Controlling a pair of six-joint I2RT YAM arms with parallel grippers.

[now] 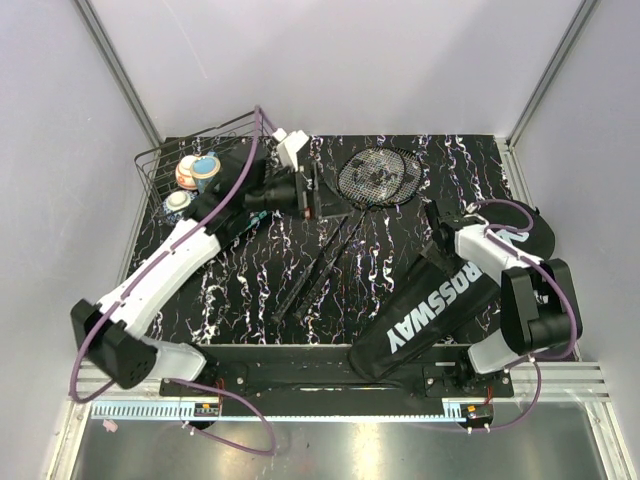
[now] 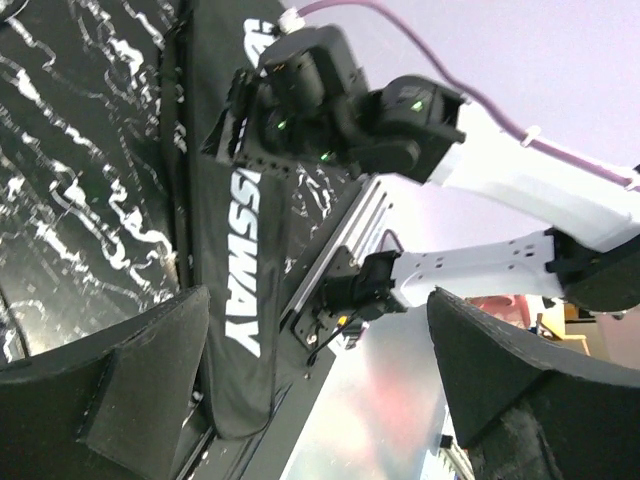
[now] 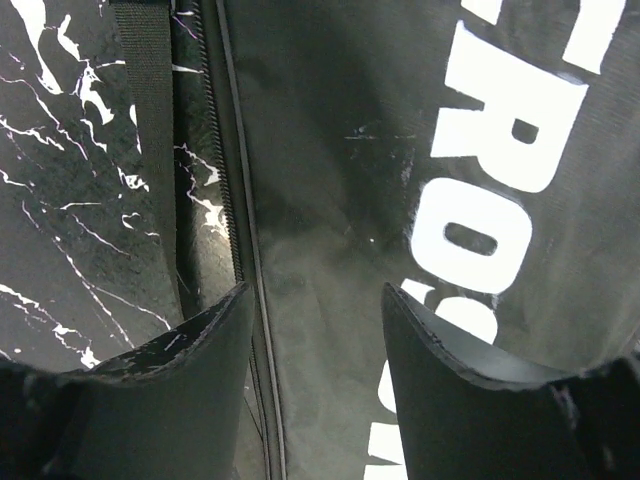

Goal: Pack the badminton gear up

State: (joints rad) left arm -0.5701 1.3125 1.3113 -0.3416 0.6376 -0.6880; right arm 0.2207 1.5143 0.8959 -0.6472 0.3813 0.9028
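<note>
Fingertips (image 3: 200, 340) of my right gripper (image 3: 315, 300) stand parted, empty, over the limp CROSSWAY bag (image 3: 340, 150); pinch fabric beside the zipper (image 3: 224, 180).

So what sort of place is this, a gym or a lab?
Most likely a robot lab test cell, not a gym: two arms bolted to a rail at the near edge, plain pale walls held by metal posts, and rackets and a bag laid out on a marbled table.

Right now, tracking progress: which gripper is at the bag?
The right gripper, poised close over the CROSSWAY bag; the left gripper hangs clear of it.
</note>
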